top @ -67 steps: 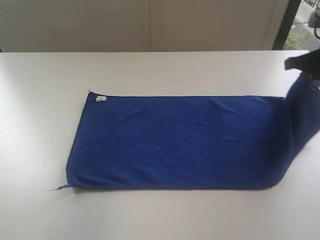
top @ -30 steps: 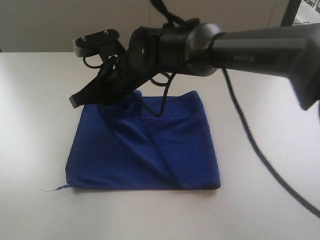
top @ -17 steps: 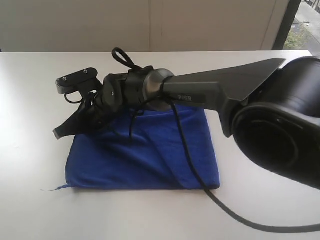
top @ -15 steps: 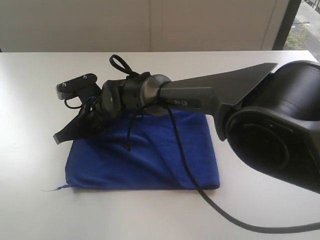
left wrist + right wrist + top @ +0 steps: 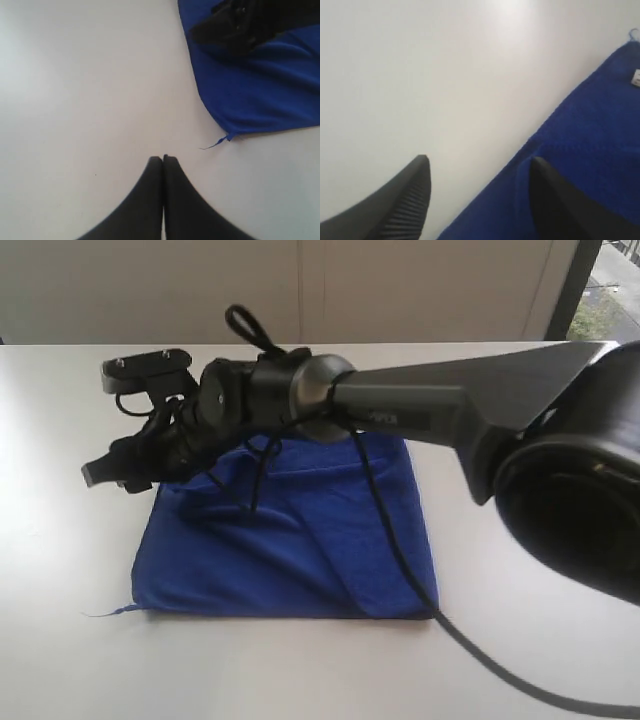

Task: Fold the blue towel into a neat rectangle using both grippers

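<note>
The blue towel [image 5: 300, 540] lies folded in half on the white table [image 5: 60, 570], its upper layer rumpled near the far left corner. My right arm [image 5: 420, 410] reaches across it from the right. The right gripper [image 5: 108, 470] hangs open just above that corner. In the right wrist view the right gripper [image 5: 479, 160] holds nothing: one finger is over the towel [image 5: 580, 145], the other over bare table. The white label [image 5: 636, 77] shows at the towel's corner. My left gripper [image 5: 163, 158] is shut and empty over the table, near the towel [image 5: 260, 95] corner with a loose thread [image 5: 211, 146].
A black cable [image 5: 480, 665] from the right arm trails over the towel and onto the table at the front right. A pale wall [image 5: 300, 290] runs behind the table. A dark window frame [image 5: 575, 285] stands at the back right.
The right gripper carried the towel's right end over to the left, folding it in half. It has now opened, let go and risen slightly leftward.
</note>
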Tool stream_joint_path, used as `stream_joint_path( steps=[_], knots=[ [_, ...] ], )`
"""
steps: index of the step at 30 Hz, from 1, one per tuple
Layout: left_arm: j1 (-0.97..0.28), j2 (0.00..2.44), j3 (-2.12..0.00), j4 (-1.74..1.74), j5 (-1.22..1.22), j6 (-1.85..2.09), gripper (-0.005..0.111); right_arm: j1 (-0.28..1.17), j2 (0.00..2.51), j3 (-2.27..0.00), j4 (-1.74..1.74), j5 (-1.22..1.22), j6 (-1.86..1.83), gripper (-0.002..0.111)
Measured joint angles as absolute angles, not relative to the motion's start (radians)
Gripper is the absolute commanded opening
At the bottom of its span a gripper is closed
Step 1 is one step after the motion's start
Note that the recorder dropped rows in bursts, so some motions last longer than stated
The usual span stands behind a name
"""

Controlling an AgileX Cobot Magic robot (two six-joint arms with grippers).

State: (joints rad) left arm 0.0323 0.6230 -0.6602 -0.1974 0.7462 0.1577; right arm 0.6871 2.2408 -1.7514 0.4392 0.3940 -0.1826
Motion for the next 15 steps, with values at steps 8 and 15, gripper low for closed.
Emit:
stream_joint_path(
  steps=[8, 15],
  knots=[
    [0.032, 0.623, -0.66, -0.197, 0.746, 0.158, 0.0, 0.54, 2.15, -1.751, 0.317, 0.714, -0.205, 0.017],
    [0.032, 0.623, -0.66, -0.197, 0.746, 0.158, 0.0, 0.402, 2.148, -1.739, 0.223, 0.864, -0.418, 0.0]
  ],
)
